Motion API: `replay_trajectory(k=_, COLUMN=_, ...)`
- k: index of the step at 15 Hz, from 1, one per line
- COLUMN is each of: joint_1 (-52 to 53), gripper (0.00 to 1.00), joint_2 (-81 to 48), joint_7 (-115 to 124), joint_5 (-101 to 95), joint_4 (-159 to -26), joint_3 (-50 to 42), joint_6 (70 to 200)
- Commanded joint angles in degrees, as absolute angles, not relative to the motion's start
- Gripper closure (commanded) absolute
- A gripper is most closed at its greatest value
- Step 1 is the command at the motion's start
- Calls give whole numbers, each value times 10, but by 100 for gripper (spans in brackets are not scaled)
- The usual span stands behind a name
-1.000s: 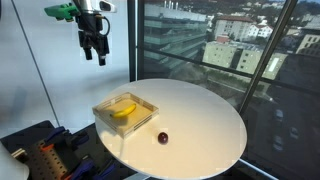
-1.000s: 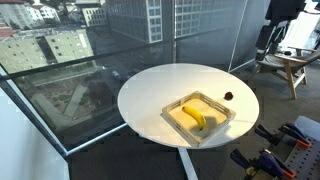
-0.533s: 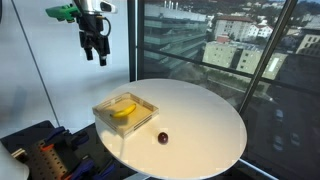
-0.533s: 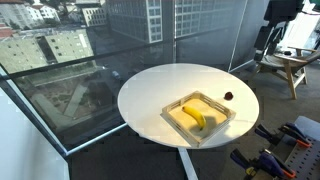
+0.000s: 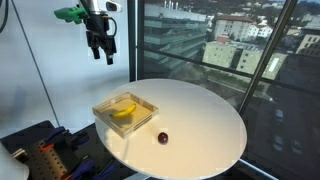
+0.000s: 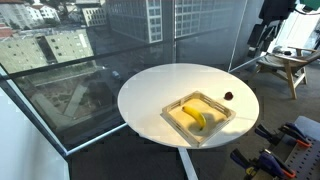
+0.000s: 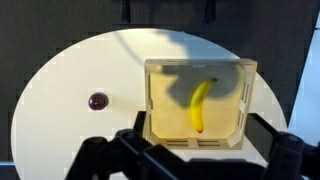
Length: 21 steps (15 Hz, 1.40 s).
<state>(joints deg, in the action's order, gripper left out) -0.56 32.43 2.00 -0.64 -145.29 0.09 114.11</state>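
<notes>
A shallow wooden tray (image 5: pixel 150 103) (image 6: pixel 172 108) (image 7: pixel 195 66) stands on a round white table (image 5: pixel 200 120) (image 6: pixel 160 85) (image 7: pixel 80 70) and holds a yellow banana (image 5: pixel 123 111) (image 6: pixel 196 116) (image 7: pixel 200 105). A small dark red fruit (image 5: pixel 162 138) (image 6: pixel 228 97) (image 7: pixel 97 101) lies on the table beside the tray. My gripper (image 5: pixel 103 55) (image 6: pixel 256 35) (image 7: pixel 197 150) hangs high above the table edge, open and holding nothing. In the wrist view its dark fingers (image 7: pixel 128 140) frame the tray's near side from far above.
Tall glass windows with a city view run behind the table. A wooden armchair (image 6: pixel 290 65) stands at the back. Dark equipment with orange parts (image 5: pixel 45 155) (image 6: pixel 290 140) sits low beside the table.
The arm has shifted a little sideways, toward the table, while staying high. The jaws stay open. Tray, banana and fruit have not moved.
</notes>
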Motion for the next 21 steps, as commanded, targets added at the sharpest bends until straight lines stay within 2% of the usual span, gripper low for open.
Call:
replay_trajectory(k=1, joint_1=-20, gripper=0, joint_2=297, joint_7=24, joint_5=-9, joint_4=-1423, joint_3=-8, joint_6=1144)
replay_trajectory(k=21, joint_1=-58, gripper=0, joint_2=206, joint_7=-48, joint_5=-26, joint_4=-1349, joint_3=-64, joint_6=1133)
